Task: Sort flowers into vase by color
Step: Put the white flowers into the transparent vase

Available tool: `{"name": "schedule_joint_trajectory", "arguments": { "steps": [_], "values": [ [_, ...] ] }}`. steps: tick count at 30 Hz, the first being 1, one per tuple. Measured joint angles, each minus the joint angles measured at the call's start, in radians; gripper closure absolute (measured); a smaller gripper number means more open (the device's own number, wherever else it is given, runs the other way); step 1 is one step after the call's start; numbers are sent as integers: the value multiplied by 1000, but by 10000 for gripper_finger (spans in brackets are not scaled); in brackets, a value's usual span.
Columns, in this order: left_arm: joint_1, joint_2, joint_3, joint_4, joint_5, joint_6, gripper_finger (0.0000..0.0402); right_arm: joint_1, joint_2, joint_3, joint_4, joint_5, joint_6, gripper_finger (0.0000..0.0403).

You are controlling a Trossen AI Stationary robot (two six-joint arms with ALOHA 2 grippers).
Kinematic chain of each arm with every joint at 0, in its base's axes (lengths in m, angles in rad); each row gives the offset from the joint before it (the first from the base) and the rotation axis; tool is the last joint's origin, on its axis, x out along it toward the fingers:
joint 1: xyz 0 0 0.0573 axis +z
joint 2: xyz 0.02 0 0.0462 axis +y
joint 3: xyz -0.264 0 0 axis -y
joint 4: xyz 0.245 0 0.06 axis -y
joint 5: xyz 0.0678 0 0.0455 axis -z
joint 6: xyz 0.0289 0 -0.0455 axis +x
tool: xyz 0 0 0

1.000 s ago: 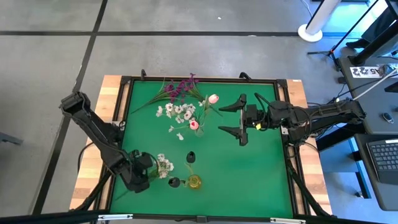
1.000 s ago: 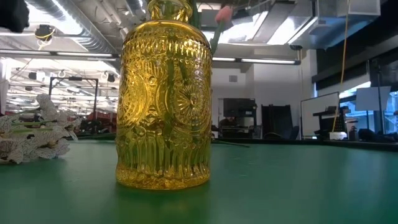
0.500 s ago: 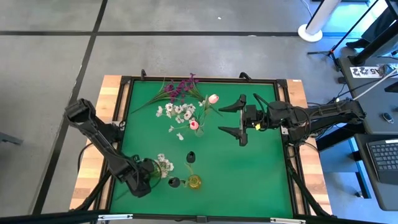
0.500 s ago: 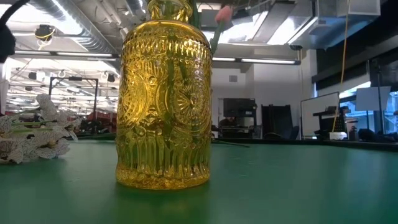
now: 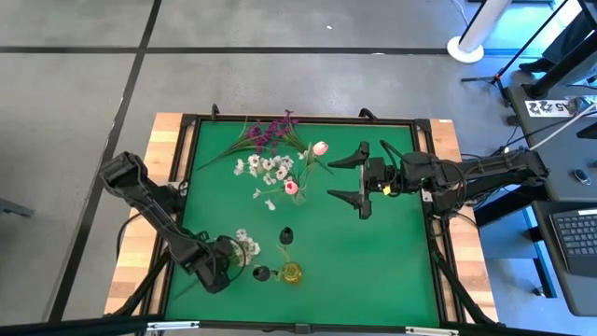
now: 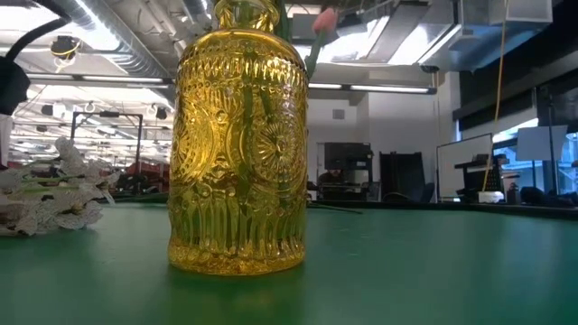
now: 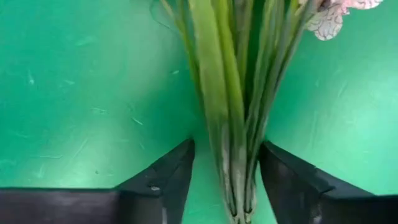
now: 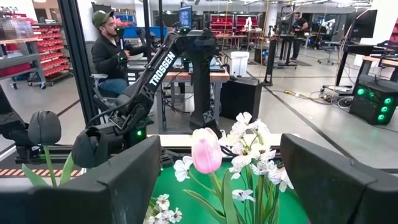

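A spray of small white blossoms [image 5: 245,245] lies on the green mat near the table's near-left corner, its green stems [image 7: 230,118] pointing toward my left gripper [image 5: 224,262]. That gripper [image 7: 227,155] is open and low, one finger on each side of the stem ends, with a small gap on both sides. A yellow glass vase [image 5: 292,273] [image 6: 239,144] stands to the right, with a green stem inside it and dark buds [image 5: 286,235] beside it. My right gripper [image 5: 360,183] hovers open right of the far pile of magenta sprigs [image 5: 270,131], white blossoms [image 5: 266,168] and pink tulips [image 8: 206,149].
The mat is framed by a black rail [image 5: 308,119] on a wooden table. The far flower pile fills the far-middle part. Bare mat [image 5: 373,261] lies right of the vase. A person [image 8: 112,50] sits beyond the table.
My left arm has sunk lower and moved slightly toward the table's near edge and the right, closing in on the white spray's stems. The spray, the vase and my right arm have stayed where they were.
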Motion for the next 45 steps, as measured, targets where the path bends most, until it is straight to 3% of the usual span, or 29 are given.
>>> {"name": "schedule_joint_trajectory", "arguments": {
  "steps": [11, 21, 30, 37, 45],
  "values": [
    [28, -28, 36, -57, -26, 28, 387, 0, 6, -1, -32, 27, 0, 75],
    [-8, -165, 259, -255, -325, 93, 391, 0, 10, -1, -29, 31, 0, 75],
    [-93, -272, 339, -254, -635, 181, 393, 0, 10, -1, -28, 31, 0, 75],
    [-120, -337, 347, -24, -905, 490, 394, 0, 10, -1, -21, 30, 0, 75],
    [-40, -400, 347, 358, -936, 994, 394, 0, 10, -1, 0, 6, 0, 75]
  ]
}}
